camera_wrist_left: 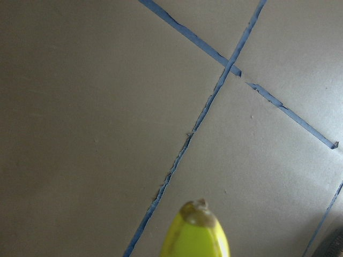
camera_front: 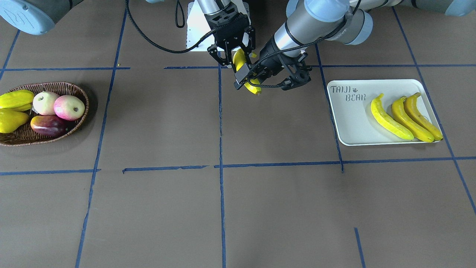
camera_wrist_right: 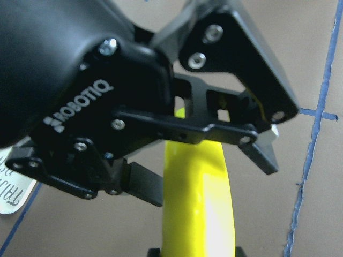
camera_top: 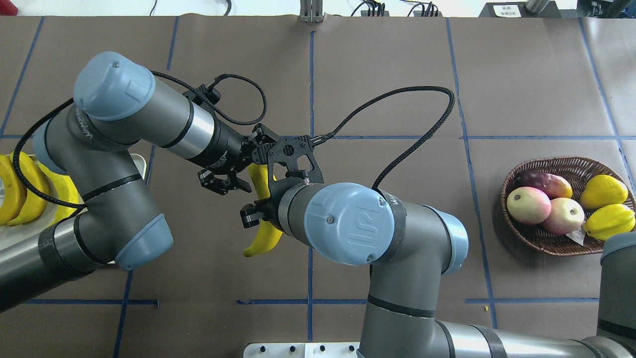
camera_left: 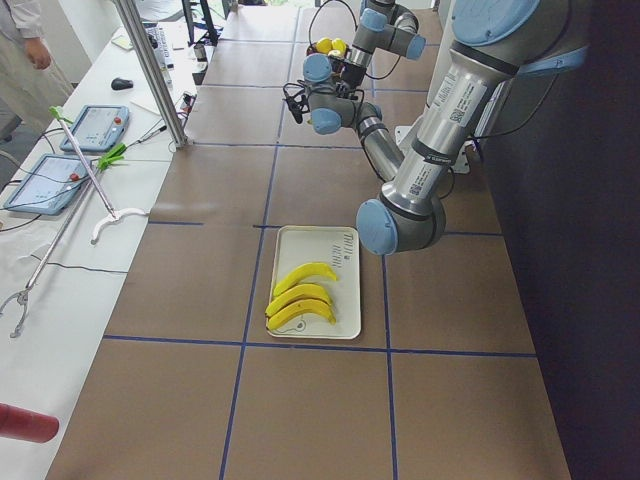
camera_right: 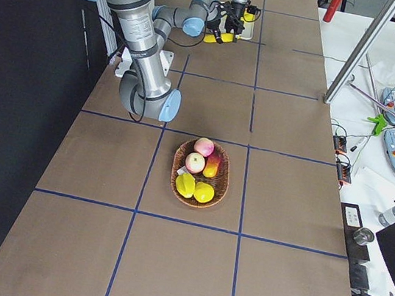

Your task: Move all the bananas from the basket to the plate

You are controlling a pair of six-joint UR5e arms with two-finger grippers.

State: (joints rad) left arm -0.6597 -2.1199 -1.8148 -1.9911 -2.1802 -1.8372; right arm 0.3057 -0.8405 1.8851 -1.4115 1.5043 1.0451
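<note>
Where the left end effector (camera_front: 263, 82) overlaps it, the banana (camera_front: 240, 59) is hidden.

The right arm (camera_top: 397, 233) reaches forward with its wrist bent, so the right gripper (camera_front: 237, 58) points down, clamped on a banana (camera_top: 266, 237). The left arm (camera_top: 149, 119) stretches in sideways. Its left gripper (camera_wrist_right: 203, 172) has its fingers spread either side of that banana.
</note>
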